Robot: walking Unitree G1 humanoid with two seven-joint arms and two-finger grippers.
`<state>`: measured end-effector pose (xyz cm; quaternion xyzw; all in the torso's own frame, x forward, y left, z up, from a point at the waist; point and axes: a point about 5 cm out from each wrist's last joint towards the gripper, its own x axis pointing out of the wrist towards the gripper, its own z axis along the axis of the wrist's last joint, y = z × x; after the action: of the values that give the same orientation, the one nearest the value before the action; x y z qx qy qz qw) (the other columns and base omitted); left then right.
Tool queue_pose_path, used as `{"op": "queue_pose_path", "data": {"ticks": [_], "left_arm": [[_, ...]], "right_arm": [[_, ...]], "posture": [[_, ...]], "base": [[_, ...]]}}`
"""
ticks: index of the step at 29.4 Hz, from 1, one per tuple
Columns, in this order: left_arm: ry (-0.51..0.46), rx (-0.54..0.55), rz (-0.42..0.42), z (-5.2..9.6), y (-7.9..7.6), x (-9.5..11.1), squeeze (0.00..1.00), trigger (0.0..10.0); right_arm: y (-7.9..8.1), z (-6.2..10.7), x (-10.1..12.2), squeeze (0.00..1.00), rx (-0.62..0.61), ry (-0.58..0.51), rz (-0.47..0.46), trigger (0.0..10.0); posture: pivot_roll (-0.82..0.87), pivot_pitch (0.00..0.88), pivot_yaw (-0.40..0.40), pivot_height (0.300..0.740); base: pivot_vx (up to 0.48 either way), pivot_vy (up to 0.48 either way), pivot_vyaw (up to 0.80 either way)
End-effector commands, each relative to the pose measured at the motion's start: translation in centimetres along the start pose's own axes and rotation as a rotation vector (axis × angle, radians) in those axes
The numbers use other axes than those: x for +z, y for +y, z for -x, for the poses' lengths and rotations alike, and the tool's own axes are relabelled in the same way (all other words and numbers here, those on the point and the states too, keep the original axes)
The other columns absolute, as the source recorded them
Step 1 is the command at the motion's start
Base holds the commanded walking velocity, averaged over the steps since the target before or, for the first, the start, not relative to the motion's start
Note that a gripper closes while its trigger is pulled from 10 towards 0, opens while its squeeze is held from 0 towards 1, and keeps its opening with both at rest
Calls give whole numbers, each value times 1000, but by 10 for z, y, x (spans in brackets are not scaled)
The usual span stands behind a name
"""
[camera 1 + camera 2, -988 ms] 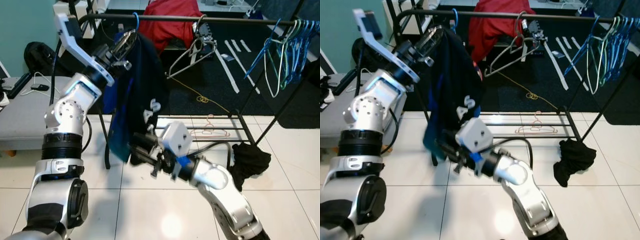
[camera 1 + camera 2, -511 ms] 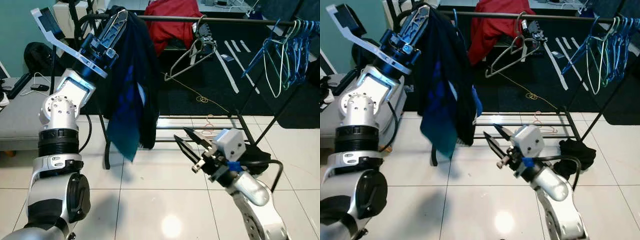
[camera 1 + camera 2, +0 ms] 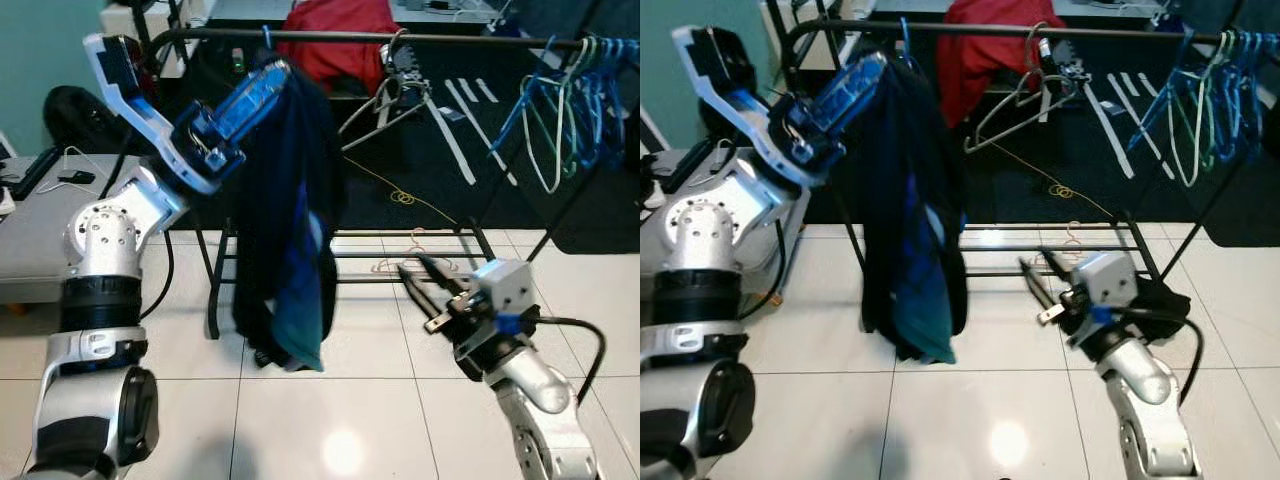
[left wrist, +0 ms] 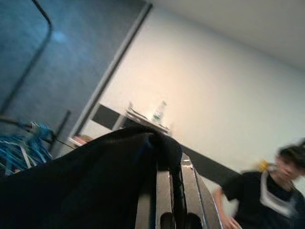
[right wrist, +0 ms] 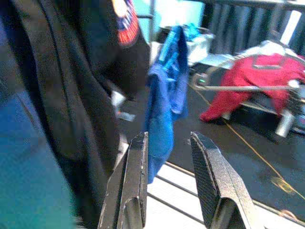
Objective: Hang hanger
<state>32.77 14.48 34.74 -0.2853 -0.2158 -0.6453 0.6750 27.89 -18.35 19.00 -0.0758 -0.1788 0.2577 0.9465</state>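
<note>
garment point(image 3: 290, 230): dark matt cloth; rail point(image 3: 420, 39): dark metal; floor point(image 3: 330, 420): glossy tile

Red garment point(image 3: 335, 40) draped behind the rack, a black cloth heap point(image 3: 1160, 300) on the white tiled floor point(image 3: 250, 400), orange cord point(image 3: 400, 195) across the dark carpet.

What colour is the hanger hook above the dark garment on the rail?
Blue hanger hook; clearest in the left eye view.

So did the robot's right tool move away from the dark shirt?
Yes. The right tool was at the dark shirt's lower edge; now it is off to the right, open, in front of the rack's lower bars.
</note>
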Motion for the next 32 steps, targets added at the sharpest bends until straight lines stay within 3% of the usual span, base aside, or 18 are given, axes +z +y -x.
{"op": "queue_pose_path", "data": {"ticks": [1,10,22,28,29,32], "left_arm": [[35,-47,-2,1,-5,0,0,0],[146,-125,61,10,-10,-10,0,0],[168,-242,123,14,-17,-11,0,0],[183,-273,130,14,-19,-11,0,0],[176,-340,146,10,-26,-5,0,0],[169,-367,153,8,-30,-1,0,0]], "right_arm": [[2,5,-9,0,46,41,-19,10000],[12,22,-33,0,239,161,32,10000],[-1,27,-43,0,220,172,58,10000],[-3,28,-46,0,251,174,29,10000],[-2,28,-49,1000,317,169,-47,10000],[0,29,-51,1000,357,173,-73,10000]], "posture": [[-53,224,-2,740],[-53,227,-3,740],[-54,227,1,740],[-53,226,2,740],[-55,224,-1,740],[-55,224,-1,740]], "base": [[0,0,0],[0,0,0],[0,0,0],[0,0,0],[0,0,0],[0,0,0]]}}
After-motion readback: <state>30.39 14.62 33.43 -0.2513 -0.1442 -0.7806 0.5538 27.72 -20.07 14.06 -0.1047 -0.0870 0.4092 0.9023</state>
